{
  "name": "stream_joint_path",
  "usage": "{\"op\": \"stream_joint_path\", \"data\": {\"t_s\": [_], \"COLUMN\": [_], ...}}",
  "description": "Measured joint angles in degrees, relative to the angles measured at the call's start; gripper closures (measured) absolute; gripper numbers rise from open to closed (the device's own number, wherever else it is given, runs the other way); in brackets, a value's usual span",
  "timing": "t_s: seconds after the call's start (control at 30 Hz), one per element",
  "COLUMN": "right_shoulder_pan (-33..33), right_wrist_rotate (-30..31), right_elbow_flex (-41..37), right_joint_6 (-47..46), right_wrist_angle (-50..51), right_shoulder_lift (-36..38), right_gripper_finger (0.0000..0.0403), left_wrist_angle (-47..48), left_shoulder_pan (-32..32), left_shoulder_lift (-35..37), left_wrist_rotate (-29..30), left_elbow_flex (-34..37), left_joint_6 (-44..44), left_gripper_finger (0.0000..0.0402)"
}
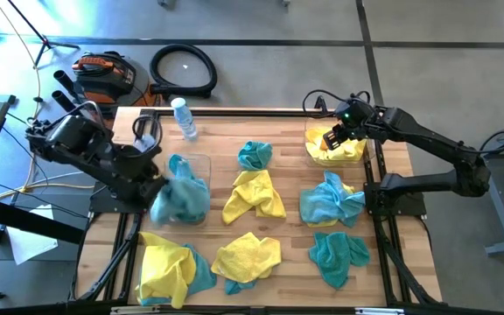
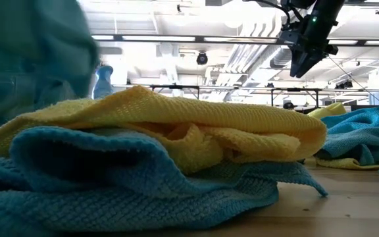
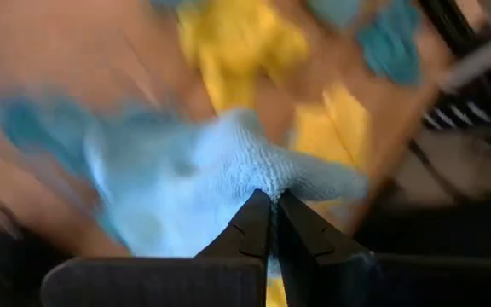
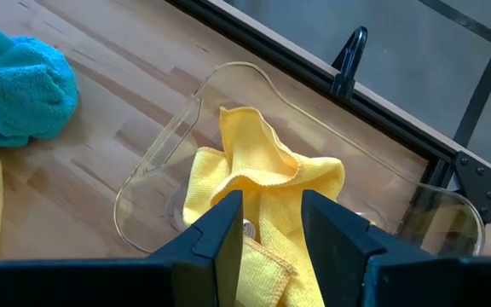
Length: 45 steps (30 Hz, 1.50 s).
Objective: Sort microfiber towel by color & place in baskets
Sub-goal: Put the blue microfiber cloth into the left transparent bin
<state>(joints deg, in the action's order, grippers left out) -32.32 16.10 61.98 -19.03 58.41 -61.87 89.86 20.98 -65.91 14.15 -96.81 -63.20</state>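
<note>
My left gripper (image 3: pixel 271 223) is pinched tight on a light blue towel (image 1: pixel 180 197), fingertips pressed together on a bunched ridge so the cloth hangs away from me in a loose drape. It dangles directly over the left basket (image 1: pixel 201 161), the clear bin at my side of the table, so I judge the move ahead is a straight drop rather than a reach (nothing lies between cloth and bin). My right gripper (image 4: pixel 267 222) stands partly open above the yellow towel (image 4: pixel 258 183) lying in the right basket (image 4: pixel 152 162), gripping nothing. More towels lie spread across the table (image 1: pixel 291 171) between us.
</note>
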Motion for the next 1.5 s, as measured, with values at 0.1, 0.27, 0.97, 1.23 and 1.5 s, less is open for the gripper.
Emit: {"op": "stream_joint_path", "data": {"t_s": [0.1,0.27,0.97,1.23,1.5], "right_shoulder_pan": [0.0,0.0,0.0,0.0,0.0], "right_wrist_rotate": [0.0,0.0,0.0,0.0,0.0], "right_elbow_flex": [0.0,0.0,0.0,0.0,0.0], "right_joint_6": [0.0,-0.2,-0.4,-2.0,-1.9], "right_wrist_angle": [0.0,0.0,-0.3,-0.3,-0.3], "right_shoulder_lift": [0.0,0.0,0.0,0.0,0.0], "right_gripper_finger": [0.0286,0.0286,0.0286,0.0286,0.0286], "left_wrist_angle": [0.1,0.0,-24.7,-34.2,-37.6], "left_shoulder_pan": [-1.4,-2.8,-16.1,-20.4,-21.1], "left_shoulder_lift": [-0.1,0.1,-5.3,-14.1,-20.1], "left_wrist_rotate": [8.6,3.1,0.2,-4.0,-1.8], "left_elbow_flex": [2.5,10.6,45.7,51.1,52.8], "left_joint_6": [8.0,12.0,32.8,45.0,45.3], "left_gripper_finger": [0.0401,0.0401,0.0401,0.0401,0.0392]}}
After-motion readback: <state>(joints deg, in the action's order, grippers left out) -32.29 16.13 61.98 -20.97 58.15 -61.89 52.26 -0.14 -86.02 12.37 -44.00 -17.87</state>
